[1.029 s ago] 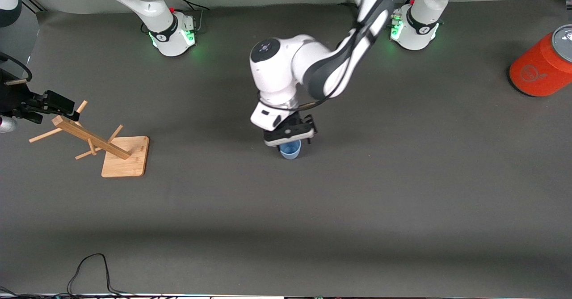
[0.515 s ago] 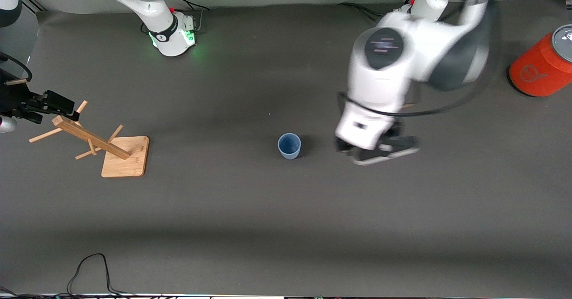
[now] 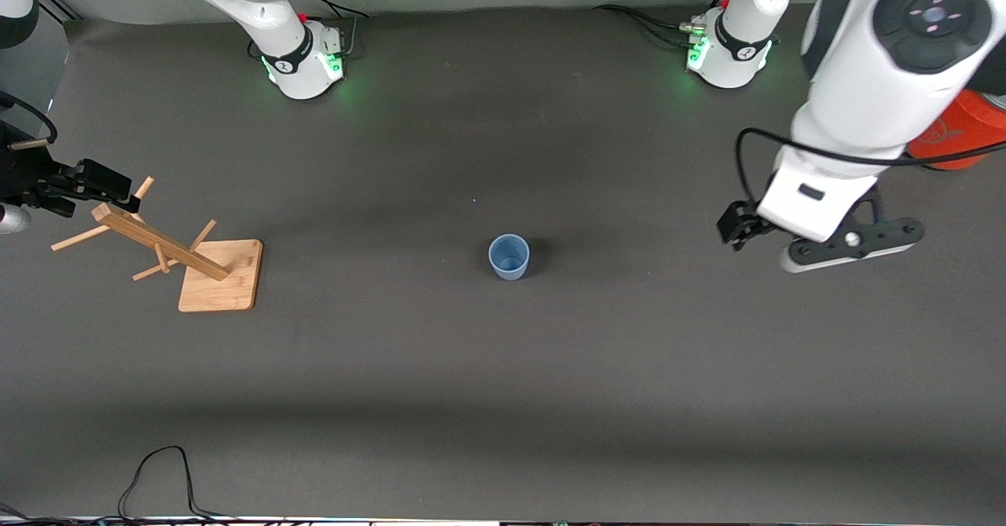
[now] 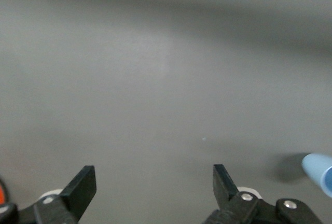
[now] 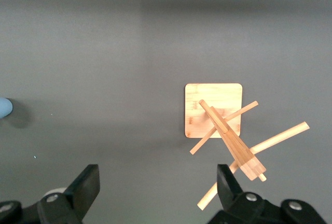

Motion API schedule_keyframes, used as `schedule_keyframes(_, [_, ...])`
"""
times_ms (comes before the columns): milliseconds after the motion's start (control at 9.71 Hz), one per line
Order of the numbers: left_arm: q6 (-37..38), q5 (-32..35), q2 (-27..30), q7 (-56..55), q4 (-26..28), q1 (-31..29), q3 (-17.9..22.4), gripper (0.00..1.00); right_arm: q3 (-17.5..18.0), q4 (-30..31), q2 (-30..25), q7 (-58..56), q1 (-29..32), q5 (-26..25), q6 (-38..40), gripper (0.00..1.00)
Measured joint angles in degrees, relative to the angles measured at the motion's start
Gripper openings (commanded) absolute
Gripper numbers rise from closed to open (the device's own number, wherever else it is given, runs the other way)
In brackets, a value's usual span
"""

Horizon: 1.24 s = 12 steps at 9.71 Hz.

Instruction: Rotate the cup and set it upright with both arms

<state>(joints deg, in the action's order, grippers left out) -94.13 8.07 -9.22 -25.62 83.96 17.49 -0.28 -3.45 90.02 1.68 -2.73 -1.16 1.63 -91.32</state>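
1. Front view: cup (image 3: 509,256) stands upright mid-counter (image 3: 503,369), mouth up, nothing touching it.
2. Left claw (image 4: 154,193) spread wide, empty, over bare counter toward the left arm's end.
3. Right claw (image 5: 158,187) spread wide, empty, over the wooden rack (image 5: 223,128).

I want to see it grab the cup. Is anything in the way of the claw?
No. Only bare table lies between the open left claw and the blue cup, which stands upright by itself.
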Motion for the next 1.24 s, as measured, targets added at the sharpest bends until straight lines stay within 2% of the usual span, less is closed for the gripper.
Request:
schedule_keyframes(309, [-0.1,-1.5,7.4,11.0,7.7,-7.4,0.0,1.00,0.0,0.0,0.0,0.0,0.0,0.0,0.3,1.00])
schedule_keyframes(515, [-0.1,-3.7,9.2,18.7,9.3,-12.5,0.1,1.00,0.0,0.0,0.0,0.0,0.0,0.0,0.3,1.00])
schedule_keyframes(721, [0.0,-4.3,9.2,21.1,9.2,-12.6,2.1,1.00,0.0,0.0,0.0,0.0,0.0,0.0,0.3,1.00])
schedule_keyframes(926, [0.0,-4.4,9.2,21.4,9.0,-7.0,8.6,1.00,0.0,0.0,0.0,0.0,0.0,0.0,0.3,1.00])
schedule_keyframes(1029, [0.0,-4.4,8.9,21.5,8.4,-6.4,10.0,1.00,0.0,0.0,0.0,0.0,0.0,0.0,0.3,1.00])
schedule_keyframes(1132, [0.3,-4.4,8.6,21.5,7.4,-7.5,9.5,1.00,0.0,0.0,0.0,0.0,0.0,0.0,0.3,1.00])
schedule_keyframes(1235, [1.3,-4.4,8.2,21.5,6.1,-10.4,6.7,1.00,0.0,0.0,0.0,0.0,0.0,0.0,0.3,1.00])
